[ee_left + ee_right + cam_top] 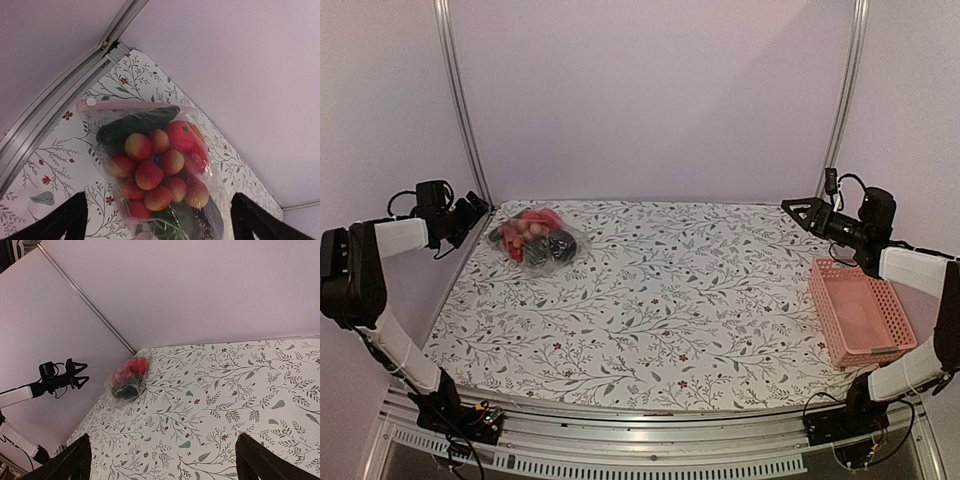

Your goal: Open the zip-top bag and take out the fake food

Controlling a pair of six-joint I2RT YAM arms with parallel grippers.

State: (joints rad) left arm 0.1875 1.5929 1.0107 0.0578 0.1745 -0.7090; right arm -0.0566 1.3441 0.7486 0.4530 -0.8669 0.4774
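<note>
At the upper left of the top view, near the far corner of the flowered table (670,300), the zip-top bag (542,246) lies with its zip strip apparently sealed and all the fake food (525,230) inside (red-orange round pieces over dark green ones), so by my judgement nothing of the task is done yet. The left gripper (478,211) hangs just beside the bag, jaws wide and empty. The right gripper (802,212), equally wide and empty, hovers well apart at the right, near the pink basket (860,312); unzipping and emptying both remain.
</note>
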